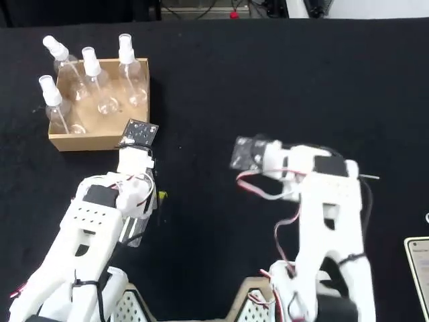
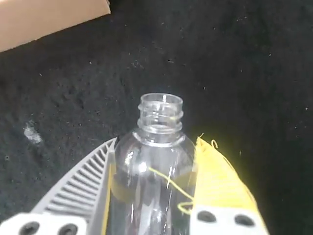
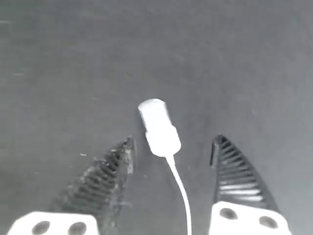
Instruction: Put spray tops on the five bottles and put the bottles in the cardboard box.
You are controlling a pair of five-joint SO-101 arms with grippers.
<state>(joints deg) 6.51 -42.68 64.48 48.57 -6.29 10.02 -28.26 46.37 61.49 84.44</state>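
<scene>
The place looks like a robotics lab bench. A table (image 1: 268,80) draped in black cloth carries two white plastic arms, the left arm (image 1: 87,235) and the right arm (image 1: 328,221), with bare wires (image 1: 257,186) looping off the right one. Beyond both arms, past the table's far edge, cables (image 1: 194,10) trail. A plain cardboard box (image 1: 87,141) sits just ahead of the left arm.

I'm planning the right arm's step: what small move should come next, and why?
Probably lower the right gripper to the spray top: it lies on the table below its open jaws, and the left gripper holds a bottle with a bare neck.
</scene>
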